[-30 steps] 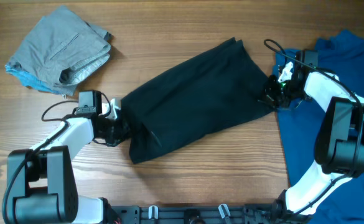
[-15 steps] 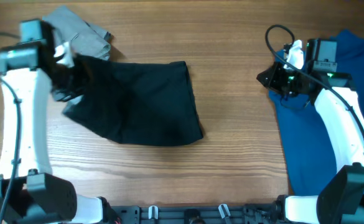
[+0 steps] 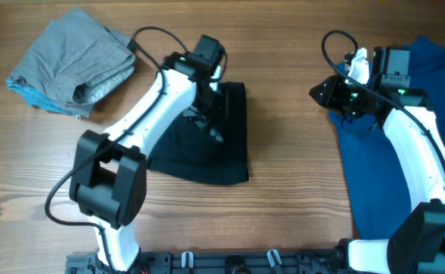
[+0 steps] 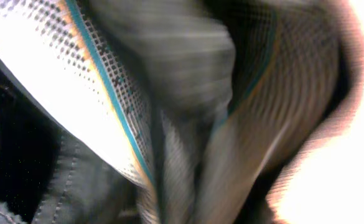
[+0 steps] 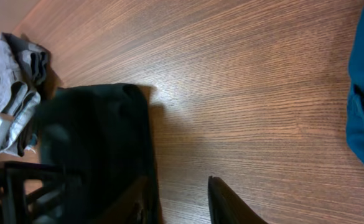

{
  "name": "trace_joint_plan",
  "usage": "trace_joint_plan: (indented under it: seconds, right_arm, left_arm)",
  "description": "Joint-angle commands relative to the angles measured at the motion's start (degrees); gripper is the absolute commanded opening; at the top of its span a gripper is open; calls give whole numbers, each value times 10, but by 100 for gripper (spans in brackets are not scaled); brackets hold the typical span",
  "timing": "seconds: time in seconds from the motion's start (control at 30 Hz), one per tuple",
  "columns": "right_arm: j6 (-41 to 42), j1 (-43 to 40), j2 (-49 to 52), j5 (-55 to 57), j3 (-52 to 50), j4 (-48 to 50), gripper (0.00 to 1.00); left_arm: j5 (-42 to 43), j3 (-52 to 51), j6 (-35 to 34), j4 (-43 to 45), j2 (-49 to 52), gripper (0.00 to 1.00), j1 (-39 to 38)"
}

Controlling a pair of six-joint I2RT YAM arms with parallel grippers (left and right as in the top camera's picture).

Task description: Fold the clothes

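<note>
Got left gripper (image 3: pixel 209 125) down on the black shorts-like fabric garment (image 3: pixel 226 156) — dark fingers lost against dark cloth from overhead. Can't tell whether clamped or parted. Left wrist view no help: blurred, filled edge to edge with cloth pressed up close. Shows a whitish mesh inner band (image 4: pixel 57 81) with a thin teal-and-orange stripe, darker fabric beside it. Fingers themselves hidden there.

Seeing the black garment bunched into a rough folded block on the brown wooden table (image 3: pixel 290 205). Spreads below and to both sides of the left fingers, right edge fairly straight.

Reading right gripper (image 3: pixel 321 93) as partly open — right wrist view shows bare wood between its two fingers (image 5: pixel 222 200), nothing held. Sits over wood just off the near edge of the flat blue fabric garment (image 3: pixel 370 183). Black garment (image 5: pixel 94 143) well apart ahead of those fingers, bare table in the gap.

Also spotting a crumpled grey fabric garment (image 3: pixel 74 57) well beyond the left fingers, toward the far-left corner. Apart from the black one.
</note>
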Motion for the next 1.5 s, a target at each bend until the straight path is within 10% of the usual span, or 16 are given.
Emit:
trace_joint_plan:
  seconds: [0.0, 0.13, 0.2, 0.23, 0.57, 0.67, 1.03, 1.13, 1.27, 1.37, 1.47]
  right_arm:
    - [-15, 2, 1, -12, 3, -3, 38]
    - [-94, 42, 1, -70, 3, -10, 33]
    - [-148, 125, 2, -70, 3, -5, 19]
    - [-154, 150, 4, -70, 3, 3, 16]
    - [216, 308, 275, -163, 3, 95, 4]
    - [231, 280, 285, -118, 3, 34, 6]
    - [82, 222, 114, -79, 5, 329, 22]
    - [127, 230, 207, -70, 5, 368, 21]
    - [239, 222, 282, 21, 5, 330, 17]
    - [247, 189, 268, 39, 5, 257, 14]
    - [186, 146, 224, 39, 5, 186, 14]
  left_arm:
    - [3, 57, -9, -44, -21, 100, 23]
    - [-3, 143, 33, -140, -77, 93, 81]
    - [-17, 136, 39, -195, -85, 8, 122]
    - [-17, 115, 39, -201, -84, 4, 133]
    - [-28, -283, 19, 73, -84, 14, 157]
    - [-66, -289, 19, 69, -84, 57, 183]
    - [149, -140, 69, 49, -118, 50, 192]
    - [142, -198, 68, 66, -87, 24, 155]
    - [119, -239, 68, 56, -80, 67, 151]
    - [119, -239, 69, 13, -83, 75, 158]
    - [66, -240, 69, -10, -83, 42, 162]
